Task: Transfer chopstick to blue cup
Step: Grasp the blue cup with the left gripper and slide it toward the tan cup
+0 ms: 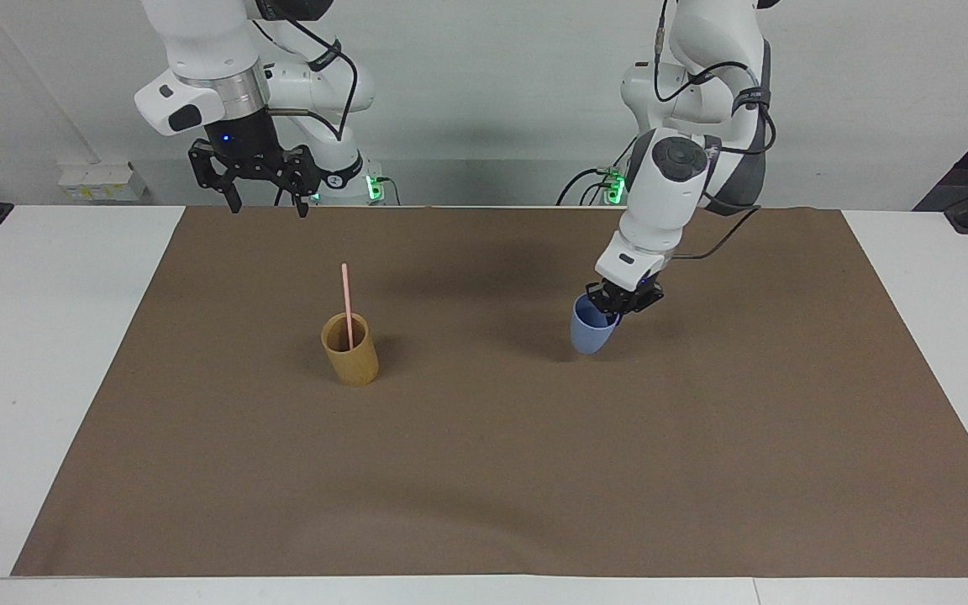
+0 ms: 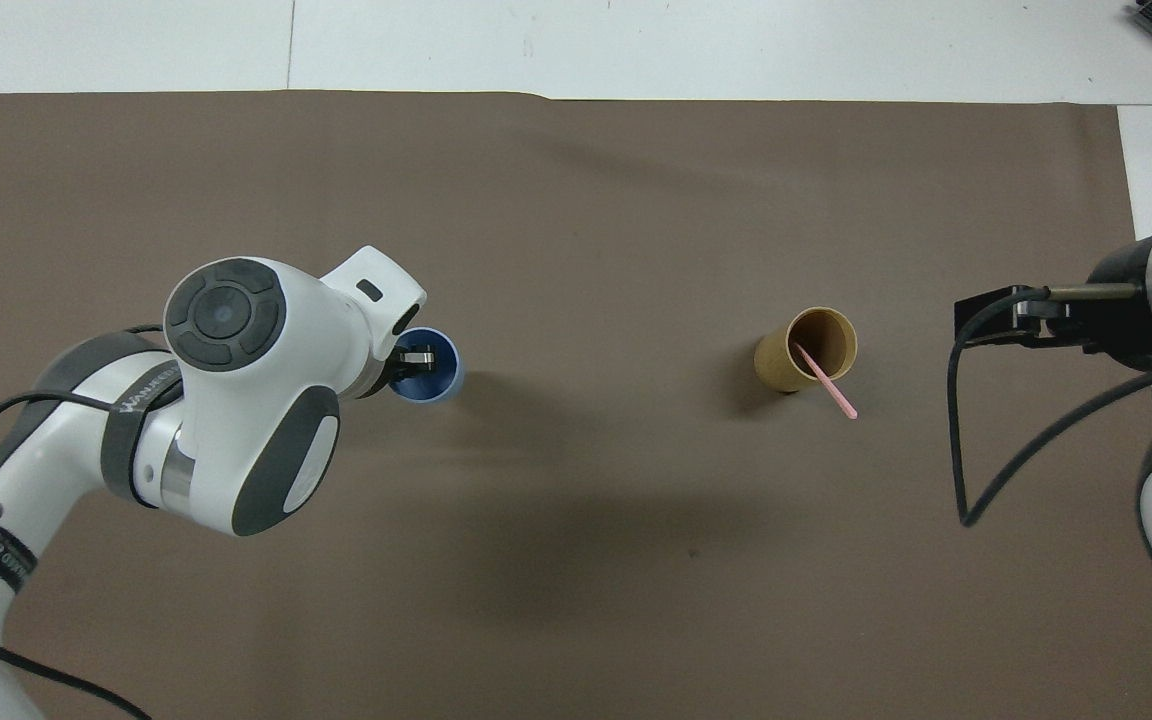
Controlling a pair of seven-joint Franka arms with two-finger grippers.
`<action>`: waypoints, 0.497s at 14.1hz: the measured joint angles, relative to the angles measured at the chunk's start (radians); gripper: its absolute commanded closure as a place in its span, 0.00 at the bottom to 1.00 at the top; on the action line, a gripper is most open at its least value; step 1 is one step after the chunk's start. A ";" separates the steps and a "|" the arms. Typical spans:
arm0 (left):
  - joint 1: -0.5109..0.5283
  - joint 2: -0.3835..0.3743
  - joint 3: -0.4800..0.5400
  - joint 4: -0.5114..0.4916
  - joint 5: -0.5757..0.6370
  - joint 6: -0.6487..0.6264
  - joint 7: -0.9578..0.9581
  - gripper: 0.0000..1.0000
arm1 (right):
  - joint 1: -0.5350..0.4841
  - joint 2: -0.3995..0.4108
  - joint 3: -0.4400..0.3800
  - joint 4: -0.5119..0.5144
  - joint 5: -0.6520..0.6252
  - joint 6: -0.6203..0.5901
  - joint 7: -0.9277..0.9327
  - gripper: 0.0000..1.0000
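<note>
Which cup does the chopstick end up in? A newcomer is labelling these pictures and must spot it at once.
On the brown mat, two cups stand near the middle. The blue cup is toward the left arm's end, its rim pinched by the left gripper. Unlike the tan cup, it is empty, tapered and light blue.

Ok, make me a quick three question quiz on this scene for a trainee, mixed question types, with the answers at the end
1. True or false: the chopstick stands in the tan cup.
2. Which gripper grips the blue cup's rim?
A. left gripper
B. right gripper
C. neither
3. Fill in: the right gripper hangs ____ over the brown mat's edge nearest the robots.

Key
1. True; its top sticks out above the rim.
2. A; it is shut on the rim with the cup tilted.
3. Open; that arm waits.
</note>
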 measured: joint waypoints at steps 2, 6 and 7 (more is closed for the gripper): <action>-0.007 0.028 0.001 0.000 0.000 0.017 -0.006 1.00 | 0.000 0.000 0.000 0.000 0.000 0.000 0.000 0.00; -0.025 0.063 0.002 0.000 0.000 0.036 -0.007 1.00 | 0.000 0.000 0.000 0.000 0.000 0.000 0.000 0.00; -0.030 0.064 0.002 0.000 0.000 0.038 -0.009 1.00 | 0.000 0.000 0.000 0.000 0.000 0.000 0.000 0.00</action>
